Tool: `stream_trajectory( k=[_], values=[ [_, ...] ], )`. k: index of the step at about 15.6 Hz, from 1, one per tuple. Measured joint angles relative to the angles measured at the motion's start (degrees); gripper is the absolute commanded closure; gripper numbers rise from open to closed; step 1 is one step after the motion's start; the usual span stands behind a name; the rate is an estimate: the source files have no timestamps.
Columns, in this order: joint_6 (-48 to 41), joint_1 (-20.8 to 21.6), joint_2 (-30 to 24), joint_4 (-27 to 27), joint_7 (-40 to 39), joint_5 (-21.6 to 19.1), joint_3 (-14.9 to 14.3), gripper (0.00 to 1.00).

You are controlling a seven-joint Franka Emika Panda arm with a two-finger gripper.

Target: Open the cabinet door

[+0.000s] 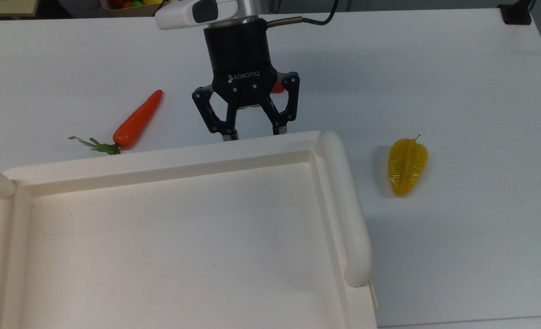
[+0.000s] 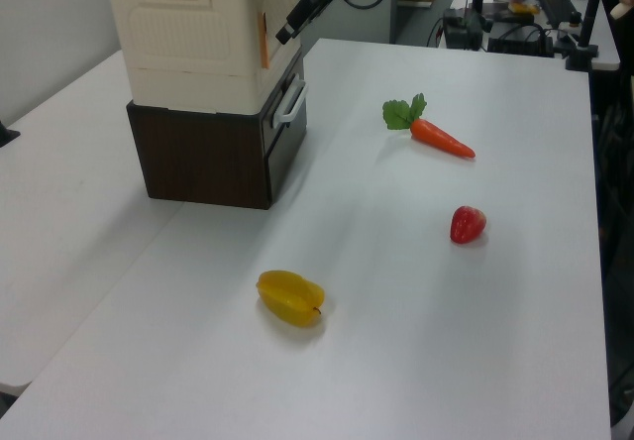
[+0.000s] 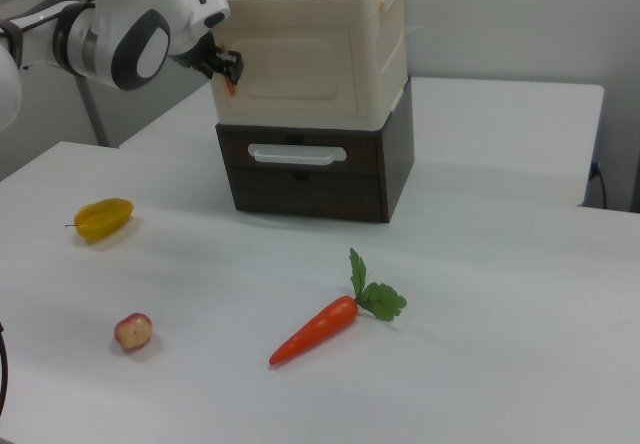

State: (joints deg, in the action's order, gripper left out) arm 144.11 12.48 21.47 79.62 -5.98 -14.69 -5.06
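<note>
Reaching the cabinet door [image 3: 290, 60], the hand [image 1: 253, 133] hangs spread wide; holding nothing.

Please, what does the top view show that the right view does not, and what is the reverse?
Top view: the recessed top of the cabinet seen from above, between its rounded rails. Right view: the dark drawer unit under the cabinet, with its pale handle. Both: the gripper at the cabinet's edge, the carrot, the yellow fruit and the white table.
</note>
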Motion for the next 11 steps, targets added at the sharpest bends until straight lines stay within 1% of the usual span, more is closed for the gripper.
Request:
stream_trajectory(
  k=[2, 3, 6, 7, 10, 11],
  values=[
    [0.5, 0.4, 0.5, -0.5, 0.5, 0.3, 0.0, 0.48],
    [0.5, 0.5, 1.0, -1.1, 1.3, 1.2, 0.0, 0.48],
    [1.0, 0.6, 2.8, -3.0, 5.6, 6.0, 0.0, 0.48],
    [1.6, 0.6, 3.4, -3.4, 6.5, 6.8, 0.0, 0.51],
    [2.8, 1.1, 4.2, -3.9, 6.9, 7.2, 0.0, 0.58],
    [2.8, 1.4, 4.3, -4.0, 7.0, 7.2, 0.0, 0.58]
  ],
)
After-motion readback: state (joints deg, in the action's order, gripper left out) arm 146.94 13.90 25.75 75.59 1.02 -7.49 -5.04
